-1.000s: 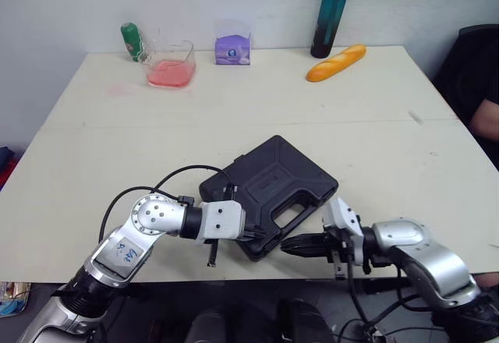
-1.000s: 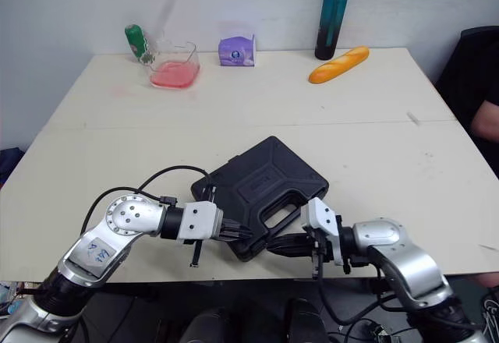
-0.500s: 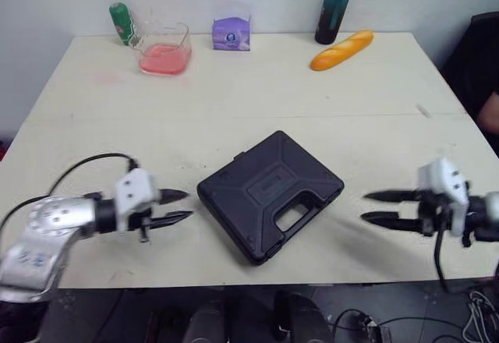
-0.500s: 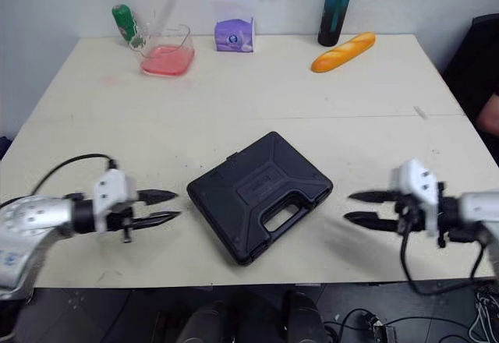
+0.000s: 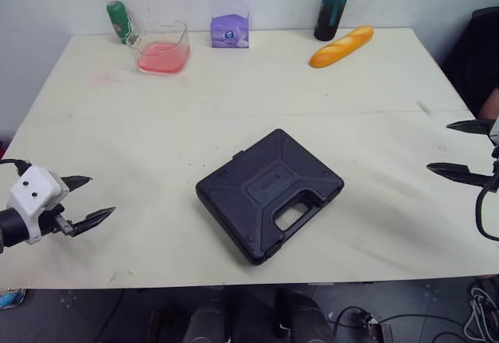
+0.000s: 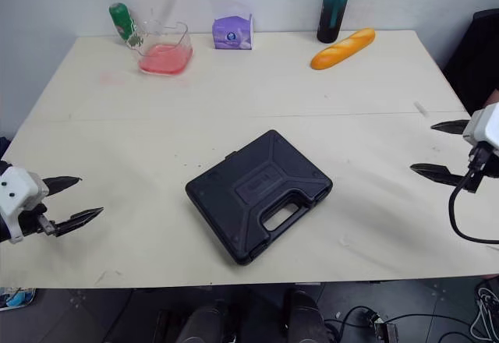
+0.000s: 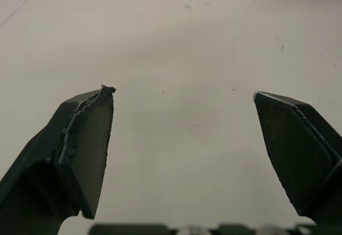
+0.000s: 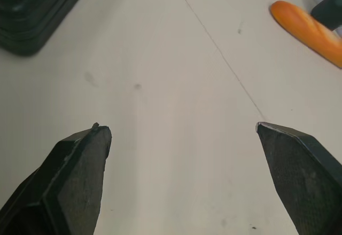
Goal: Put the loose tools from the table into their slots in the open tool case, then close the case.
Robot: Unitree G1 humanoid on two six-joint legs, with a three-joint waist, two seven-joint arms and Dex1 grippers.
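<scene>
The black tool case (image 5: 269, 194) lies shut and flat in the middle of the cream table (image 5: 257, 93), its handle cut-out toward the near right. My left gripper (image 5: 86, 199) hovers open over the table's near left edge, well left of the case, with nothing between its fingers (image 7: 85, 144). My right gripper (image 5: 456, 150) stands open at the table's right edge, far from the case, also holding nothing. In the right wrist view a corner of the case (image 8: 37, 10) lies beyond the fingers (image 8: 80, 165). No loose tool lies on the table.
At the back of the table stand a green bottle (image 5: 119, 21), a clear container of pink stuff (image 5: 163, 49), a purple packet (image 5: 229, 31), a dark teal bottle (image 5: 331, 4) and an orange bread-shaped thing (image 5: 340, 46). A dark chair (image 5: 479, 54) sits at the right.
Both grippers were shut at the case's near edge; they have opened and swung outward, left to the left edge, right to the right edge. The case stays shut. The camera has shifted.
</scene>
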